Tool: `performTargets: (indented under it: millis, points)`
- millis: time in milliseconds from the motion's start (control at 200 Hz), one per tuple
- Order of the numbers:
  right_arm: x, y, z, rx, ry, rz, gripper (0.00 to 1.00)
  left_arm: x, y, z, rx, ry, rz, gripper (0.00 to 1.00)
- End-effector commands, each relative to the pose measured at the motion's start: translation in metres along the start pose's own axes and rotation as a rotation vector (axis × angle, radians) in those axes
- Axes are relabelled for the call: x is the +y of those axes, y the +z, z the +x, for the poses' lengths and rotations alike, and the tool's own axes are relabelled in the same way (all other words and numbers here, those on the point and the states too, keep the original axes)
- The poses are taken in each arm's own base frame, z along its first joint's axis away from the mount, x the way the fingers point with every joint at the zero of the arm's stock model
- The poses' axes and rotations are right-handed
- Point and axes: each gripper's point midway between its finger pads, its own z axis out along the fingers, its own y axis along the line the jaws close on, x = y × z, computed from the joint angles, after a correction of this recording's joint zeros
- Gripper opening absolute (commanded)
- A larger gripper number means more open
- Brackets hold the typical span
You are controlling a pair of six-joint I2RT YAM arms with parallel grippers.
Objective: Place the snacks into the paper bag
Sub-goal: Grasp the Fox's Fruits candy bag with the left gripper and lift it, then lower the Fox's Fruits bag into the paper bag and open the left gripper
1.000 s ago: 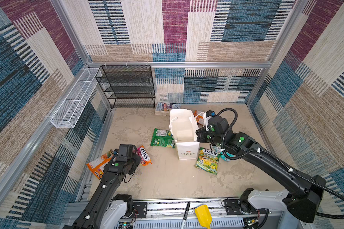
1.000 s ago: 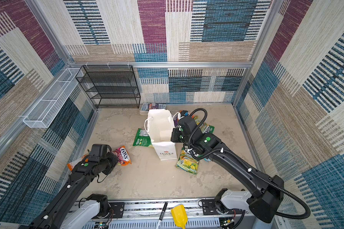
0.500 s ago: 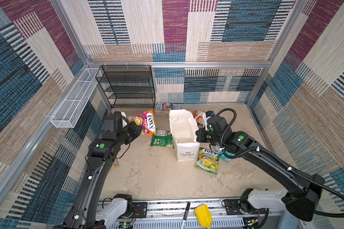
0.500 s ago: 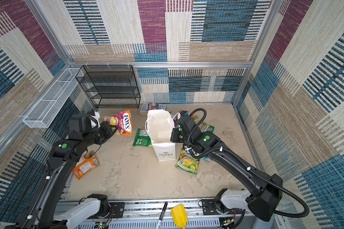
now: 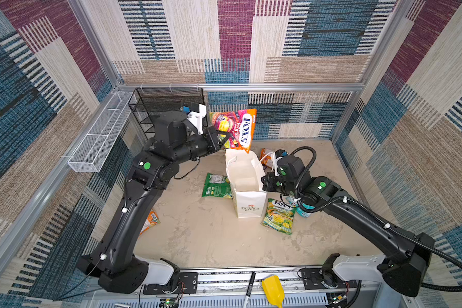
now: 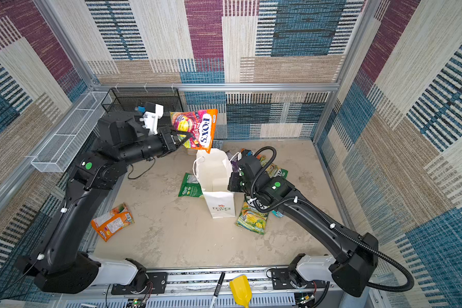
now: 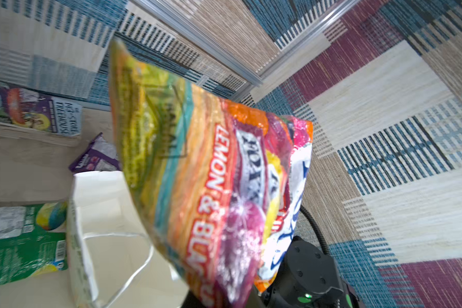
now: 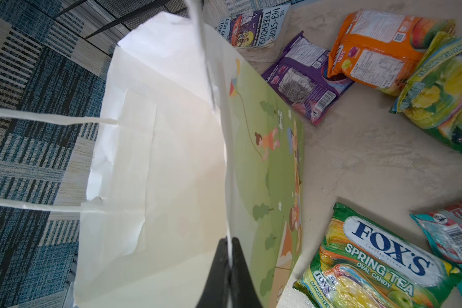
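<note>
The left arm [image 5: 128,213] and the right arm [image 5: 363,216] are both wearing glossy black shells with small white clips [image 5: 124,210] along the links, a round green dot [image 5: 146,165] behind each hand and a white housing [image 5: 159,272] at the base. A white camera bracket [image 5: 197,118] with a blue tab is sitting just behind the left hand [image 5: 222,138], a thin black cable [image 5: 190,172] looping under it. A thick ribbed black hose [image 5: 304,147] is trailing back from behind the right hand [image 8: 228,240].

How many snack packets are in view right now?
8. Multicolour FOX'S packet in the left gripper above the paper bag; green packet left of it; orange packet near left arm; purple, another orange, yellow-green behind it; Spring Tea, teal right. Others may be hidden.
</note>
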Motion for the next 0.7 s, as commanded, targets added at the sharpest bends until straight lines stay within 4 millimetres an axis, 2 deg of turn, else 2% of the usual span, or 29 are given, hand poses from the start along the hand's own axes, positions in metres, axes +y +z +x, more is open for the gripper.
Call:
performTargets:
  millis: [0, 110, 205, 260, 476, 696]
  points:
    - [0.005, 0.001, 0.0, 0.006, 0.026, -0.021, 0.0, -0.037, 0.021, -0.004, -0.062, 0.055, 0.118, 0.0]
    - [0.006, 0.003, 0.001, 0.007, 0.042, -0.03, 0.0, -0.048, 0.048, 0.016, -0.055, 0.013, 0.171, 0.0]
    - [0.006, 0.003, 0.001, 0.005, 0.049, -0.029, 0.0, -0.031, 0.07, 0.035, -0.034, -0.021, 0.108, 0.0]
    - [0.004, 0.001, 0.0, -0.003, 0.054, -0.024, 0.0, -0.014, 0.079, 0.046, -0.028, -0.052, 0.078, 0.0]
    - [0.0, -0.003, -0.002, -0.02, 0.06, -0.01, 0.0, 0.035, 0.069, 0.059, -0.124, -0.045, -0.048, 0.0]
    - [0.0, -0.002, -0.002, -0.024, 0.06, -0.012, 0.0, 0.075, 0.072, 0.077, -0.031, 0.066, -0.256, 0.0]
